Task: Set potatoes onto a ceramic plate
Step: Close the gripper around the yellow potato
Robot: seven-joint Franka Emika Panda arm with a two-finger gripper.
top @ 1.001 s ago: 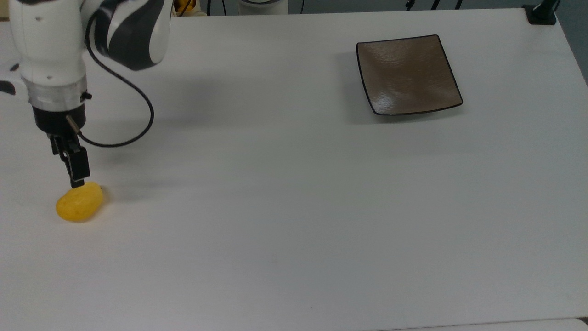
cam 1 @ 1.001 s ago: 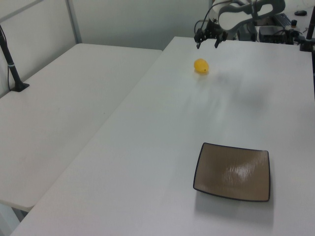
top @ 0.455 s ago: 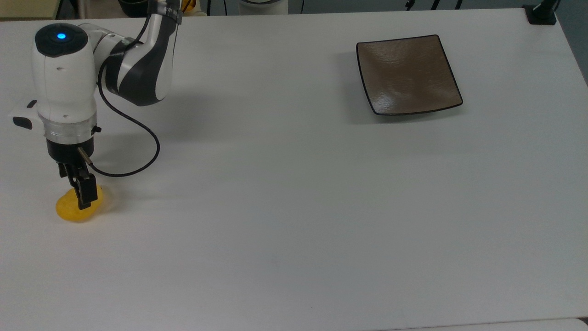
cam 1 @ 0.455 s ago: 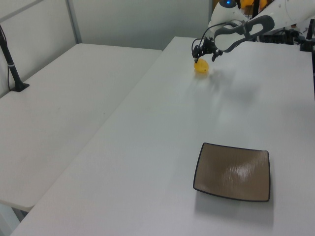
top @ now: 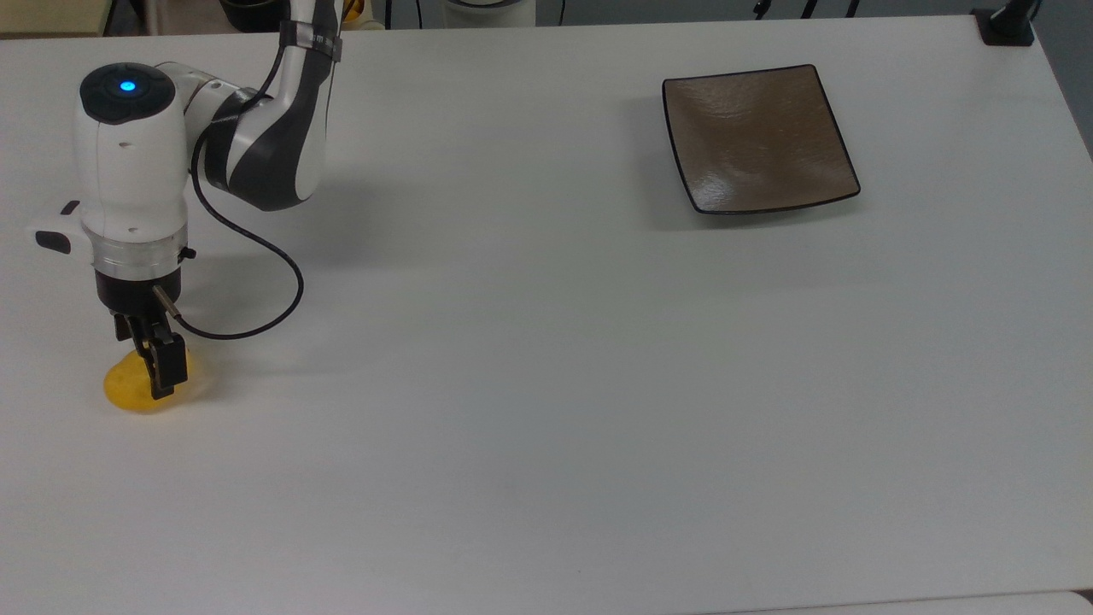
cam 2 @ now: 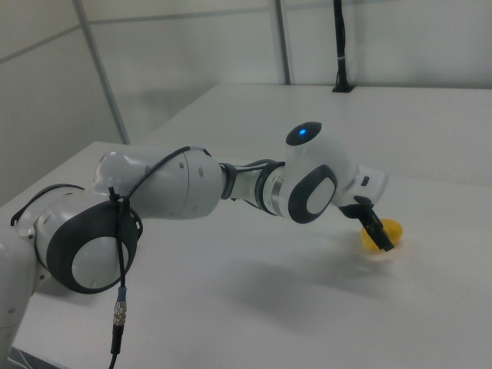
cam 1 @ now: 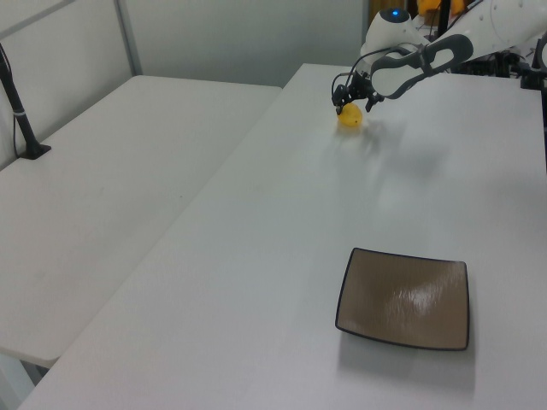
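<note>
Gripper: your gripper point(top: 158, 369) stands over the potato point(top: 137, 386), fingers apart and straddling it, apparently lined up for a grasp.
Potato: it rests on the white table point(top: 546, 384), far from the ceramic plate point(top: 758, 138), toward the top view's lower left.
Plate: bare, ready for the drop.
Hidden: the arm covers part of the potato; you cannot tell whether the fingertips touch it.

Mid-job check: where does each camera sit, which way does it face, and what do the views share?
Top view: overhead, looking down on the table; arm, end effector at the potato, plate.
Left view: beyond the plate, facing the arm; end effector at the potato.
Right view: behind the arm, low; end effector, potato.
All three share the potato.
</note>
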